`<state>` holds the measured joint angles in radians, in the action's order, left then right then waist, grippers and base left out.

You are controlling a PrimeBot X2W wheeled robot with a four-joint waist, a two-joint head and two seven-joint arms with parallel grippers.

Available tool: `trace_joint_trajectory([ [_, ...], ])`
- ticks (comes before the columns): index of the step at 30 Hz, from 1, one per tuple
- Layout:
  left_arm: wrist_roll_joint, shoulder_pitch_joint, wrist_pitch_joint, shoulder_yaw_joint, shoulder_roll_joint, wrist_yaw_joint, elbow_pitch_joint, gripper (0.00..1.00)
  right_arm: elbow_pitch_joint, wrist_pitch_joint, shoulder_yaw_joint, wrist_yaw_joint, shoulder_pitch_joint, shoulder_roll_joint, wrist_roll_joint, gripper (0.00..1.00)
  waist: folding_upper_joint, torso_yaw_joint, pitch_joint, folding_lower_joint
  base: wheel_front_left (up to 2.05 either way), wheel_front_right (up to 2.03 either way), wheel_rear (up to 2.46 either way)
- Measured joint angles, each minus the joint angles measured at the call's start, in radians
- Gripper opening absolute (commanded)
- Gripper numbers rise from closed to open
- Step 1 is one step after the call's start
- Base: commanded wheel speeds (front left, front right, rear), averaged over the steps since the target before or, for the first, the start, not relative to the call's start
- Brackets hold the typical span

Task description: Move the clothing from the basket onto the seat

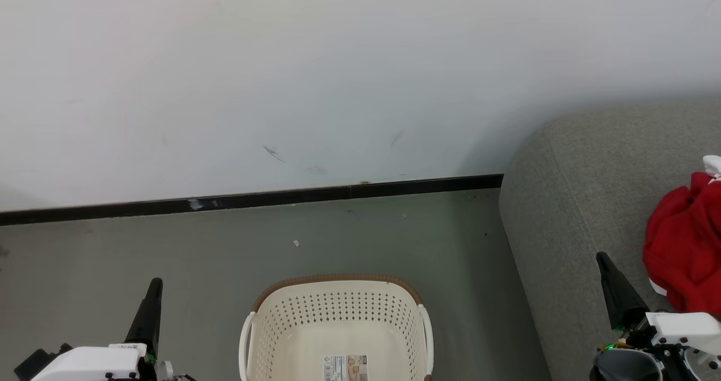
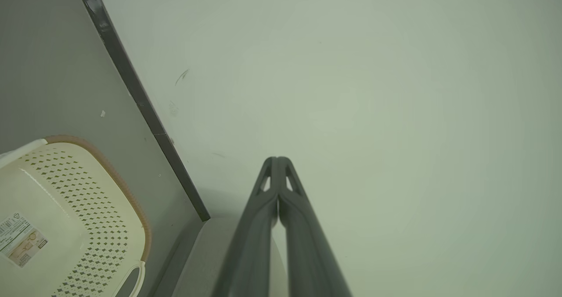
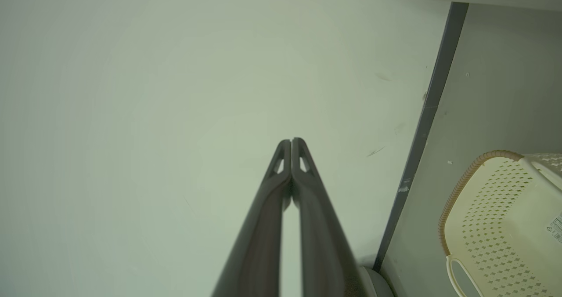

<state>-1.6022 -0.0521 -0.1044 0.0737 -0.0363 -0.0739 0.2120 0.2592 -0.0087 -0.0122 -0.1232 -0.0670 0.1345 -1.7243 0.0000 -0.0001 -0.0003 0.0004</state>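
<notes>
- The basket (image 1: pixel 338 313) looks empty, as far as it shows.
- The red clothes (image 1: pixel 681 246) lie on the grey seat (image 1: pixel 563 200).
- The left fingers (image 1: pixel 149 313) and right fingers (image 1: pixel 617 291) are pressed together, holding nothing.
- The job looks done.

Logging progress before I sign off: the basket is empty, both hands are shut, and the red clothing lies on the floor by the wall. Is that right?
Not quite. The red clothing lies on the grey seat, not on the floor, as the head view shows. The rest holds: the basket is empty, and the left hand and right hand are shut.
</notes>
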Motion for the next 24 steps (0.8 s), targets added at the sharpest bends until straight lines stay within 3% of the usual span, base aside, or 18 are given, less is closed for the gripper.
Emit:
trace_joint_trajectory([
  [24, 0.000, 0.000, 0.000, 0.001, 0.000, -0.005, 0.005, 0.00, 0.003, 0.000, 0.000, 0.000, 0.000, 0.001, -0.001, 0.00, 0.0000, 0.000, 0.000, -0.0001, 0.00, 0.00, 0.00],
])
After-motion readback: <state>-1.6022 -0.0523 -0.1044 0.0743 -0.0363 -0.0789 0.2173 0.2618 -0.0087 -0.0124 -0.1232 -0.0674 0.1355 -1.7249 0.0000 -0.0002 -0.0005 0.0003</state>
